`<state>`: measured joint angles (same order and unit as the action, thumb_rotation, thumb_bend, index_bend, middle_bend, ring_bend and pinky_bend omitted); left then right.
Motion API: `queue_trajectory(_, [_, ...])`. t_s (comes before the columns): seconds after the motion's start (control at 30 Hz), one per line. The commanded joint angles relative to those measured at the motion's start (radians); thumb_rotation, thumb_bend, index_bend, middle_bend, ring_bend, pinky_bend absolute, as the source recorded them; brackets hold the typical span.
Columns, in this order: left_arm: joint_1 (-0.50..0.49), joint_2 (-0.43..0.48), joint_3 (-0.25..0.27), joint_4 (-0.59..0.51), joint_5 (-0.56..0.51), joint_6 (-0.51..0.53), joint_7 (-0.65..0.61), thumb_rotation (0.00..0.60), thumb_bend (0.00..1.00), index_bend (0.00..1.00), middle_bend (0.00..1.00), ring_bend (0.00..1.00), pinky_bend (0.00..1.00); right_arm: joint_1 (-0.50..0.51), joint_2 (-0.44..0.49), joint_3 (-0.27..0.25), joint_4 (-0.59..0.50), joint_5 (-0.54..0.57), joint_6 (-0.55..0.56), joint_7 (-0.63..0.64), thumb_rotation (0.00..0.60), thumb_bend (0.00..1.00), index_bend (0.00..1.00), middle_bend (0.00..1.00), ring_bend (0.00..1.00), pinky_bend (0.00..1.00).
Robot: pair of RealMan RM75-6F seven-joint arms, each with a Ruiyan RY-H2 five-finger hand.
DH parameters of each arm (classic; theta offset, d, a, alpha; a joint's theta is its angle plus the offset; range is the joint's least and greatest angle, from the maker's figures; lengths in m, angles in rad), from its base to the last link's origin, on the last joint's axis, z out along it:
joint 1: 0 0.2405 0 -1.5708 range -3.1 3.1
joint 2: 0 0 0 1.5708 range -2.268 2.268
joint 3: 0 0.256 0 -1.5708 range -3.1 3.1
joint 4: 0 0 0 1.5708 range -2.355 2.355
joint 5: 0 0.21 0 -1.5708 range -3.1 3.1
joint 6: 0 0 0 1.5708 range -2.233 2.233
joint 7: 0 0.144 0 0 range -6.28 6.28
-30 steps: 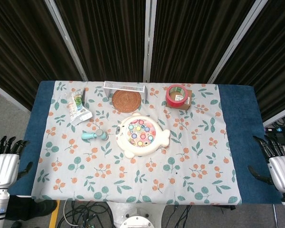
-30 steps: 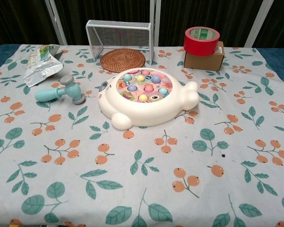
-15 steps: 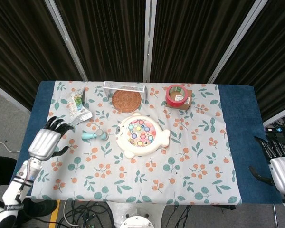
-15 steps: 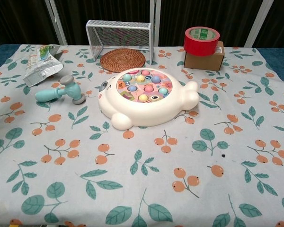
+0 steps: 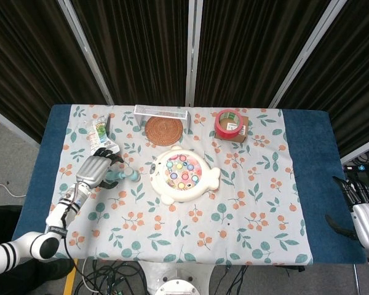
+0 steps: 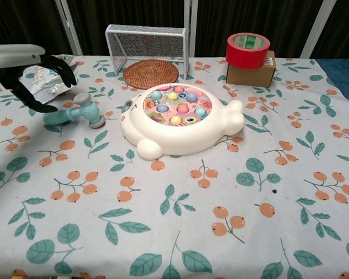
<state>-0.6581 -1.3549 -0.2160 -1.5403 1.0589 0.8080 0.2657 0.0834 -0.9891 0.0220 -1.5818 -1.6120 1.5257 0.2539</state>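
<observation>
Your left robot hand (image 5: 97, 168) hangs over the handle end of the teal toy hammer (image 6: 75, 113), fingers (image 6: 63, 71) spread and curled downward, holding nothing. In the chest view the dark fingertips sit just above the handle, and you cannot tell from either view whether they touch it. The hammer lies flat on the floral-cloth surface (image 6: 180, 232), its grey head pointing toward the white whack-a-mole toy (image 5: 183, 175), which sits just beside it near the middle of the cloth. Right behind your left robot hand lies a crumpled snack packet (image 5: 101, 136).

Your right robot hand (image 5: 363, 212) is at the far right edge of the head view, off the cloth and well apart from everything on it, with its fingers apart and nothing in them.

Along the far edge of the surface you have a round woven coaster (image 6: 150, 73) lying in front of a white wire rack (image 6: 146, 38), touching or nearly so. Further right, a red tape roll (image 6: 247, 42) rests on top of a small cardboard box (image 6: 250, 74).
</observation>
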Motion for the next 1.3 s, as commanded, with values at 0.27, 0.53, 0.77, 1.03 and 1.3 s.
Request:
queue_trajectory(0.27, [-0.046,-0.095,0.033,0.078,-0.103,0.052,0.113,0.6,0.23,0.34,0.25,0.11,0.08,0.0,-0.006,0.0,0.014,0.006,-0.006,0.015,0.6,0.19,0.07,0.15,0.0,0.0])
queue_trajectory(0.53, [-0.067,-0.132,0.039,0.095,-0.161,0.051,0.129,0.6,0.25,0.34,0.25,0.11,0.08,0.001,-0.009,-0.001,0.02,0.008,-0.013,0.02,0.6,0.19,0.07,0.15,0.0,0.0])
queue_trajectory(0.77, [-0.09,-0.156,0.04,0.109,-0.202,0.045,0.14,0.6,0.29,0.36,0.25,0.11,0.08,0.001,-0.009,0.0,0.02,0.013,-0.017,0.018,0.6,0.19,0.07,0.15,0.0,0.0])
queue_trajectory(1.03, [-0.102,-0.173,0.044,0.131,-0.227,0.053,0.142,0.6,0.31,0.4,0.26,0.11,0.08,0.003,-0.01,0.001,0.018,0.017,-0.024,0.015,0.6,0.19,0.07,0.15,0.0,0.0])
queue_trajectory(1.3, [-0.111,-0.176,0.044,0.123,-0.24,0.057,0.136,0.6,0.32,0.41,0.26,0.11,0.08,0.004,-0.007,0.001,0.014,0.019,-0.029,0.01,0.6,0.19,0.07,0.15,0.0,0.0])
